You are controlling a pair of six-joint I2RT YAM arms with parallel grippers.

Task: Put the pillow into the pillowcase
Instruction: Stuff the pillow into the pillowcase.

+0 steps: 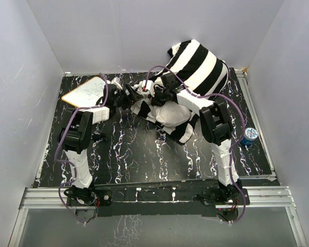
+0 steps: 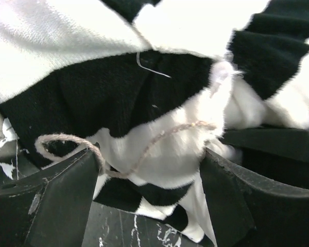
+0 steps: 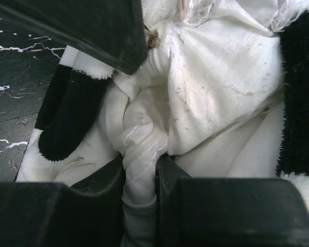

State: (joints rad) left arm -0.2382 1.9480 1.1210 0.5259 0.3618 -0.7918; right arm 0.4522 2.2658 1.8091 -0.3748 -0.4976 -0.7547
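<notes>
Black-and-white striped fabric of the thin pillowcase (image 1: 201, 64) lies bunched at the back of the black marbled tabletop (image 1: 144, 159), with the plump white cushion pillow (image 1: 172, 114) mostly inside it and a white end bulging from its near opening. The right claw (image 3: 140, 172) is pinched tight on a fold of the pillow's white cloth along a zipper seam. The left claw (image 2: 149, 159) stands wide apart at the pillowcase's striped edge, gripping nothing. A small whiteboard (image 1: 87, 91) lies far left; a blue can (image 1: 250, 135) stands right.
</notes>
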